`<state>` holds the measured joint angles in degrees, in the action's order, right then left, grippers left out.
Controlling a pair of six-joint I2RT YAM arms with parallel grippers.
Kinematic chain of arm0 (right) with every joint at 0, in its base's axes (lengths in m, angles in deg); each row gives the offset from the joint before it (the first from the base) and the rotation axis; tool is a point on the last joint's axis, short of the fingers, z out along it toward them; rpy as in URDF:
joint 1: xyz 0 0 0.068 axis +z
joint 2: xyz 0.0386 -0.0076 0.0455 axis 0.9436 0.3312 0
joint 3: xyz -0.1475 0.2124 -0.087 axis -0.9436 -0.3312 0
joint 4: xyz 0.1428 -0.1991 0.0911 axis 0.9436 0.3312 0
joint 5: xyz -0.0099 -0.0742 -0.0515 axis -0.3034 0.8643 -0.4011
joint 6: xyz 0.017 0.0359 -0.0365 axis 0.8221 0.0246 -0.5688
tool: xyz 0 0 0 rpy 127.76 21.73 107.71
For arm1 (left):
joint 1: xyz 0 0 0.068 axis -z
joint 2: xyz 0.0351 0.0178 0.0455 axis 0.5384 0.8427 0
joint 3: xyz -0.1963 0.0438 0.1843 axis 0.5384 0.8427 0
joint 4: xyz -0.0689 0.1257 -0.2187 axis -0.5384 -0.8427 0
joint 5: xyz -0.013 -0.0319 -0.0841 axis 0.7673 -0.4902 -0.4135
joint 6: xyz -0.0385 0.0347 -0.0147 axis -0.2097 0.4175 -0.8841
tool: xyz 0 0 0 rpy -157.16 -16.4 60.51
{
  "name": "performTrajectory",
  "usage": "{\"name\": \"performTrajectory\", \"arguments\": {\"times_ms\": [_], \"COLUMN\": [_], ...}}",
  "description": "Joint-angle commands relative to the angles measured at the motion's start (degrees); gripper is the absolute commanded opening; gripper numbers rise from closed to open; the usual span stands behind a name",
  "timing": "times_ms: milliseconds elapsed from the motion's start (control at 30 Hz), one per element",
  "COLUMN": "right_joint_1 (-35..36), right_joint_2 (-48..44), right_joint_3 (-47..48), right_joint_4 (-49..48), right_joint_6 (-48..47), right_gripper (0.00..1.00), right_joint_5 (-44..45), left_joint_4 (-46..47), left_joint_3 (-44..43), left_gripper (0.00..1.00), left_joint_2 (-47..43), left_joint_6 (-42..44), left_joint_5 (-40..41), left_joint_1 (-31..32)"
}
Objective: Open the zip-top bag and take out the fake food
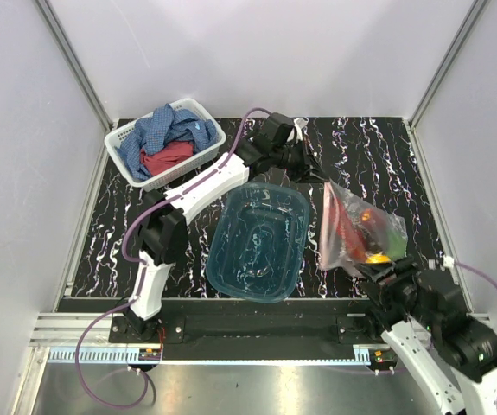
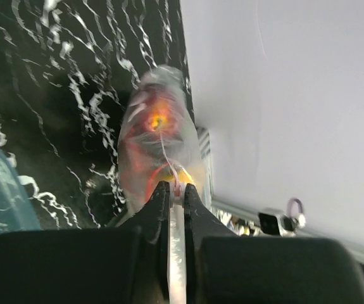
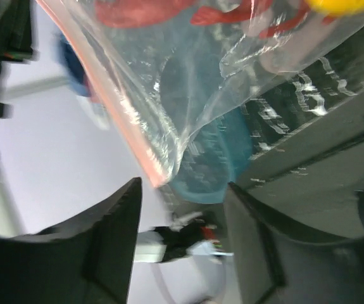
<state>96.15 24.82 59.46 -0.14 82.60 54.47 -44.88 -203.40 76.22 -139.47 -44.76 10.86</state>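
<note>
Two pincers share this job, and only one has a hold: my left pincer (image 2: pixel 176 190) is pressed together on a thin fold at the far end of the zip-top bag (image 1: pixel 356 226). My right pincer (image 3: pixel 182 209) stands apart with nothing between its fingers, just under the bag's near corner. The bag is over the right half of the desk (image 1: pixel 378 147), beside the teal tub (image 1: pixel 257 242), with the fake food (image 1: pixel 373 232) bunched inside toward the near end. Whether its low end touches the desk I cannot tell. The pinkish zip strip (image 3: pixel 121 120) runs slantwise above my open fingers. As I judge it, the step is to get a second hold at the mouth. I should bring the right fingers up around one lip of the strip alone, not both layers, and close firmly before pulling away from the left. Crinkly film slips easily, so a shallow bite would likely let go, and the toys' weight may swing the bag.
</note>
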Motion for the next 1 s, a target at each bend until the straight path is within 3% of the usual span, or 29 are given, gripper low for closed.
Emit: {"name": "performTrajectory", "arguments": {"times_ms": [0, 100, 133, 167, 233, 400, 467, 600, 967], "right_joint_1": [0.1, 0.1, 0.1, 0.1, 0.1, 0.1, 0.1, 0.1, 0.1], "right_joint_2": [16.6, 27.4, 29.4, 33.8, 38.7, 48.4, 49.7, 50.7, 47.6], "right_joint_3": [8.6, 19.1, 23.3, 25.1, 30.0, 33.2, 32.1, 29.5, 21.7], "right_joint_4": [-1.6, 1.0, 0.9, 0.7, 0.6, -3.1, -5.1, -6.5, -7.3], "right_joint_6": [-21.7, -34.4, -40.2, -43.2, -50.1, -55.2, -55.6, -55.9, -52.4], "right_gripper": [0.68, 0.75, 0.85, 0.87, 0.89, 0.91, 0.89, 0.64, 0.59], "right_joint_5": [-2.2, 1.4, 3.5, 4.3, 4.4, 1.5, 1.5, 0.8, -0.7], "left_joint_4": [3.6, 2.4, 2.2, 2.2, 1.8, 1.5, 1.1, 0.1, -1.0], "left_joint_3": [1.5, 2.7, 3.4, 3.7, 4.3, 4.2, 3.4, 2.6, 2.0], "left_gripper": [0.0, 0.0, 0.0, 0.0, 0.0, 0.0, 0.0, 0.0, 0.0], "left_joint_2": [-7.6, -9.1, -9.8, -10.0, -10.6, -11.4, -11.6, -11.9, -12.4], "left_joint_6": [1.3, 1.9, 1.9, 1.9, 1.2, 0.1, 0.0, 0.0, 0.2], "left_joint_5": [4.0, 4.5, 4.5, 4.5, 4.5, 5.2, 5.0, 5.3, 5.0], "left_joint_1": [0.9, 2.3, 2.6, 3.4, 4.2, 6.9, 7.4, 8.1, 9.5]}}
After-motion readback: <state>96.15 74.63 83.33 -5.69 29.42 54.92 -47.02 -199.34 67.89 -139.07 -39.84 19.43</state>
